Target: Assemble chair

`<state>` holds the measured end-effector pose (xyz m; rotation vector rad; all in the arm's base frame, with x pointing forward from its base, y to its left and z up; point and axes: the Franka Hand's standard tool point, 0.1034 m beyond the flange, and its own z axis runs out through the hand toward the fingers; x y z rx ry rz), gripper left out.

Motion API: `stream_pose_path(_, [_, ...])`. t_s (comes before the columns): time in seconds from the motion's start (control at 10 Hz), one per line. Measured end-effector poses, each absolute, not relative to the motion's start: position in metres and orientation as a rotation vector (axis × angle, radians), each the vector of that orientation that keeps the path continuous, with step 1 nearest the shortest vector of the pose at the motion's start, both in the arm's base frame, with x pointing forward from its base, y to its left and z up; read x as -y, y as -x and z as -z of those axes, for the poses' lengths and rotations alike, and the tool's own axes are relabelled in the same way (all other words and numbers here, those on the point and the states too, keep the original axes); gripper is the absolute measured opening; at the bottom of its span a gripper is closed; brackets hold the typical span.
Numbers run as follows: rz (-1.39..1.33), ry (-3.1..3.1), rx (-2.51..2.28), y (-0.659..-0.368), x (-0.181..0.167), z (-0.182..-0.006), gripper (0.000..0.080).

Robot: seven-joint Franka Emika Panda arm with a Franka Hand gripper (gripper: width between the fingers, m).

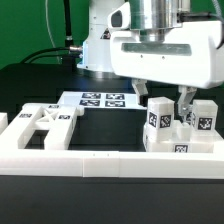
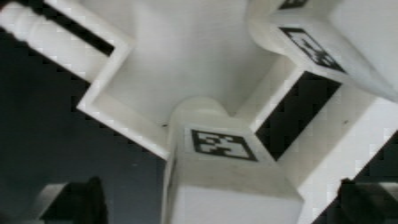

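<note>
My gripper [image 1: 170, 104] hangs over a cluster of white chair parts [image 1: 182, 128] at the exterior view's right. Its dark fingers [image 1: 185, 101] reach down on either side of the left tagged upright piece. In the wrist view the gripper [image 2: 222, 205] is open, with a white post bearing a marker tag [image 2: 222, 146] standing between the fingertips [image 2: 71, 200]. A dark gap shows between one finger and the post; the other finger is close beside it. A white frame-shaped chair part [image 1: 42, 124] with tags lies at the exterior view's left.
The marker board [image 1: 103, 100] lies at the back of the black table. A white raised wall [image 1: 90, 160] runs along the front. The robot's base [image 1: 95, 45] stands behind the marker board.
</note>
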<state>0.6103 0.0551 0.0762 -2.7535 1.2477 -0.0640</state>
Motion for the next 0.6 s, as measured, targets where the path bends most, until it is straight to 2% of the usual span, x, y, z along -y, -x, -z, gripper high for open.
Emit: stream_pose_path(0.6, [0.109,3.000,-0.537,-0.6105,-0.0543,-0.0760,0.0648])
